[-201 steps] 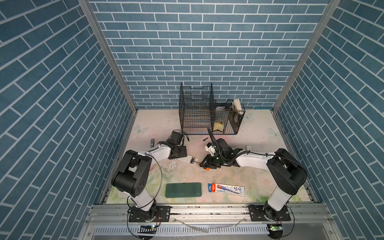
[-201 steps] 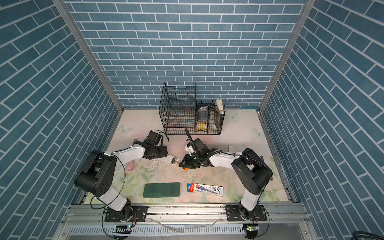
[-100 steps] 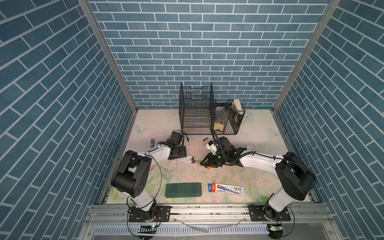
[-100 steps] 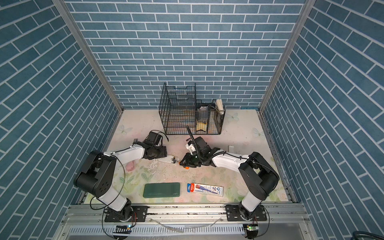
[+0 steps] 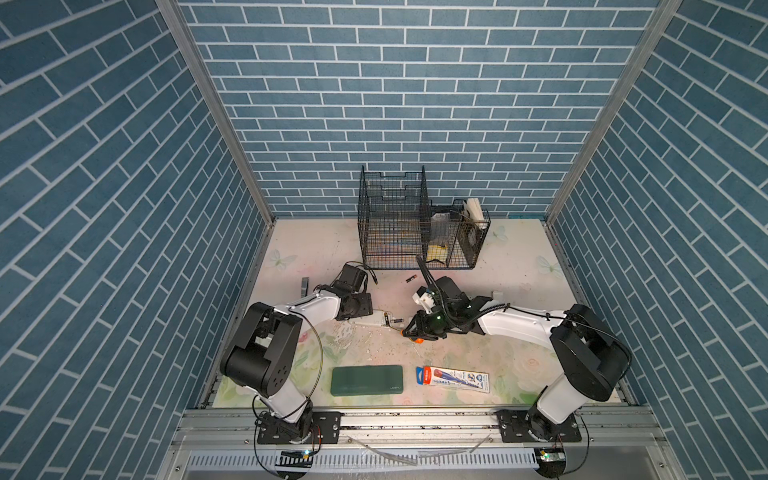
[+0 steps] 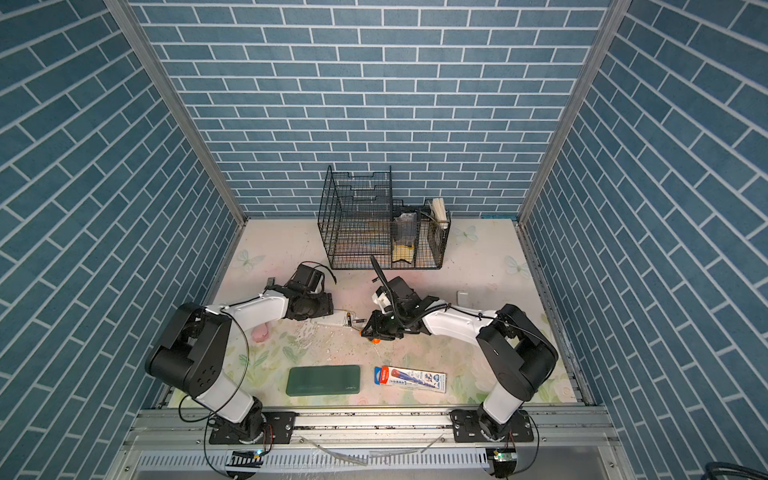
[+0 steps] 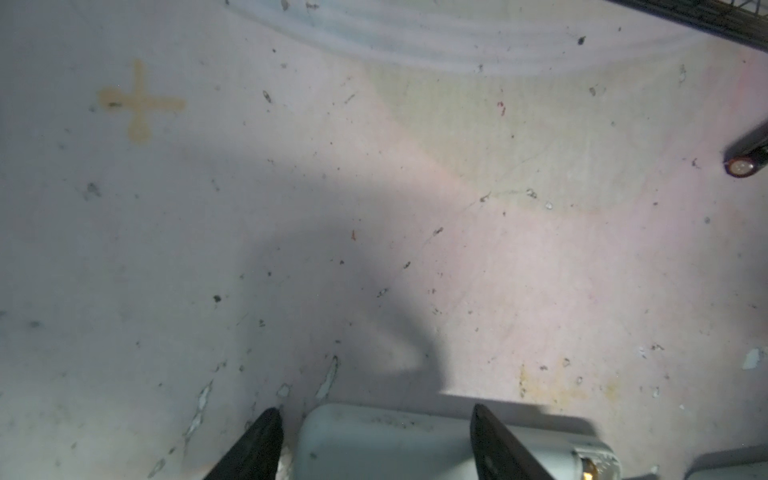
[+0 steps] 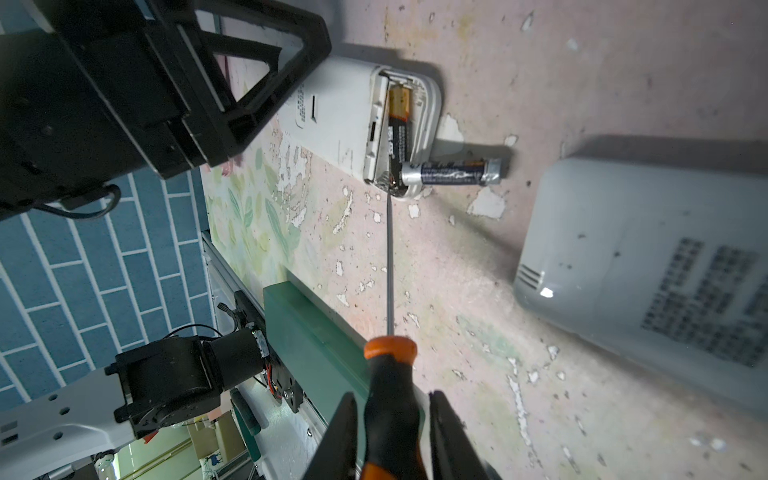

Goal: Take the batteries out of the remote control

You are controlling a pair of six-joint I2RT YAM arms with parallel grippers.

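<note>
Peeling floral tabletop [image 8: 478,291] lay under both arms, with blue brick walls around. My right gripper [image 8: 392,397] was clenched on the screwdriver [image 8: 390,365]. Its shaft ran straight ahead of the jaws to the open compartment of the remote control [image 8: 340,116]. One battery [image 8: 399,124] sat in its bay just beyond the tip. A second battery [image 8: 451,172] lay crosswise at the compartment's mouth, half off the shell.

My left gripper [image 7: 374,411] stood released with its jaws spread, one finger [image 7: 266,440] clear of the remote's end and the other across its body. A further battery [image 7: 744,165] lay well off to one side of them.

I judged the seated cell needed a slow, shallow lever from its end. The remote had to be pinned against skidding, and the loose cell not flicked away.
</note>
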